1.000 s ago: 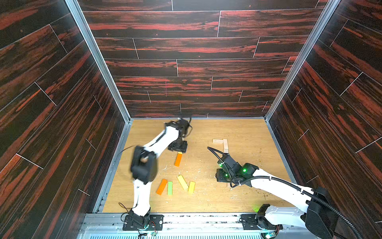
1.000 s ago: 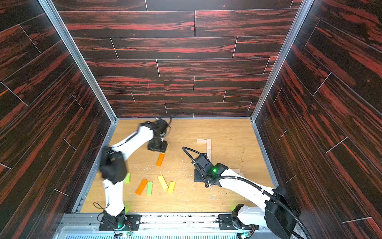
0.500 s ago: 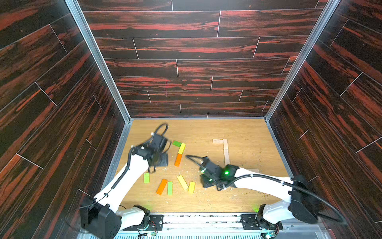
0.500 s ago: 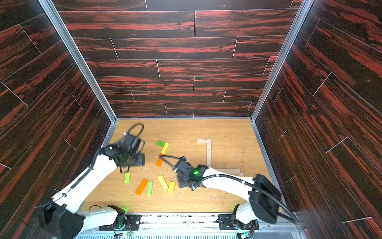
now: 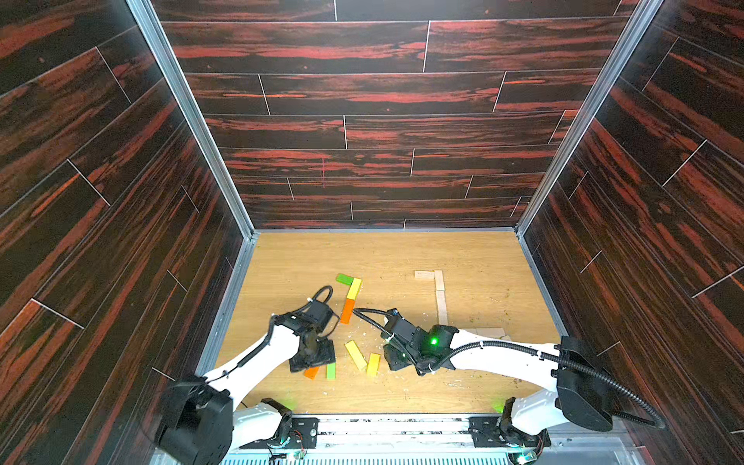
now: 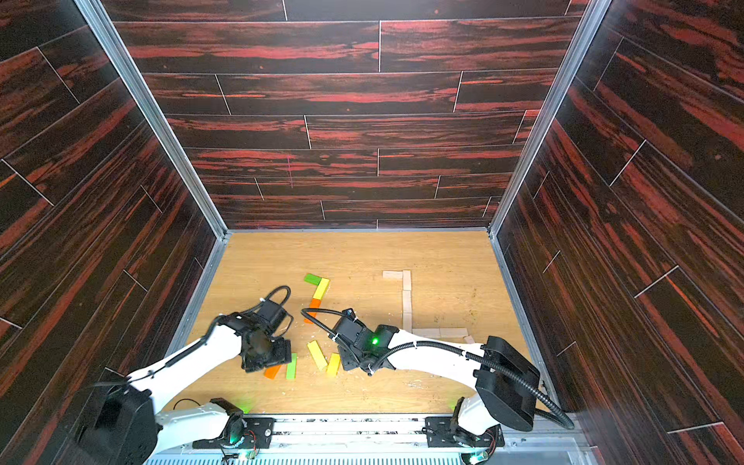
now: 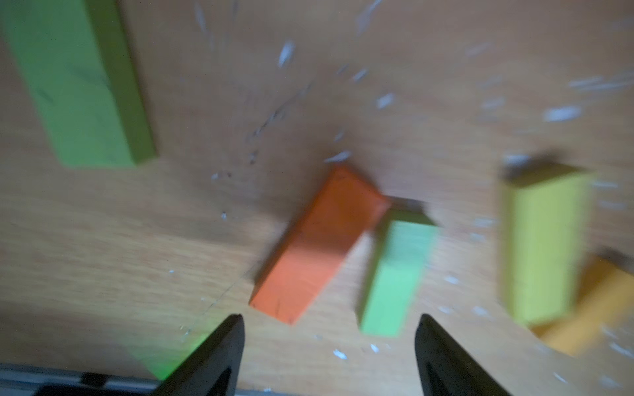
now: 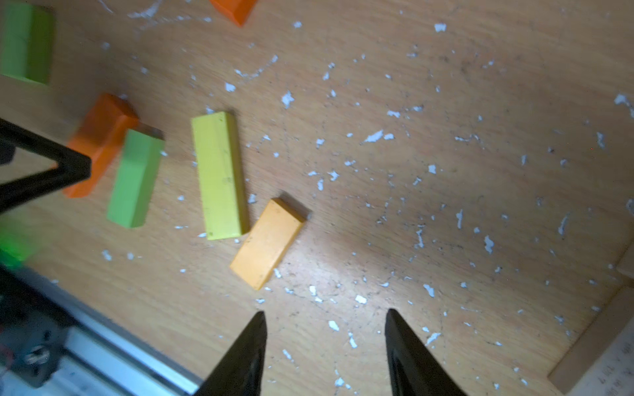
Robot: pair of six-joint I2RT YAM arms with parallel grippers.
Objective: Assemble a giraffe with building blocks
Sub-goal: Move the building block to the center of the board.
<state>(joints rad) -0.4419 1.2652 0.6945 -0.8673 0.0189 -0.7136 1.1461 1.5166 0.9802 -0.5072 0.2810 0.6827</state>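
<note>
The building blocks lie flat on the wooden floor. Near the front, an orange block (image 5: 312,372) and a green block (image 5: 331,370) lie side by side, with a yellow block (image 5: 356,354) and an amber block (image 5: 373,364) to their right. My left gripper (image 5: 312,359) hovers over the orange one (image 7: 319,247) and the green one (image 7: 398,274), open (image 7: 329,319) and empty. My right gripper (image 5: 396,358) is open (image 8: 324,313) above bare floor just beside the amber block (image 8: 267,243). Another green block (image 7: 75,85) lies further off.
Further back, a green block (image 5: 344,279), a yellow block (image 5: 354,288) and an orange block (image 5: 347,311) form a bent chain. Pale wooden blocks (image 5: 441,300) lie in an L-shaped line at the right. Dark walls enclose the floor; a metal rail (image 5: 402,422) runs along the front.
My left arm swung from the back of the floor to the front, uncovering the green and yellow chain, and its jaws widened. My right gripper moved left to the yellow blocks.
</note>
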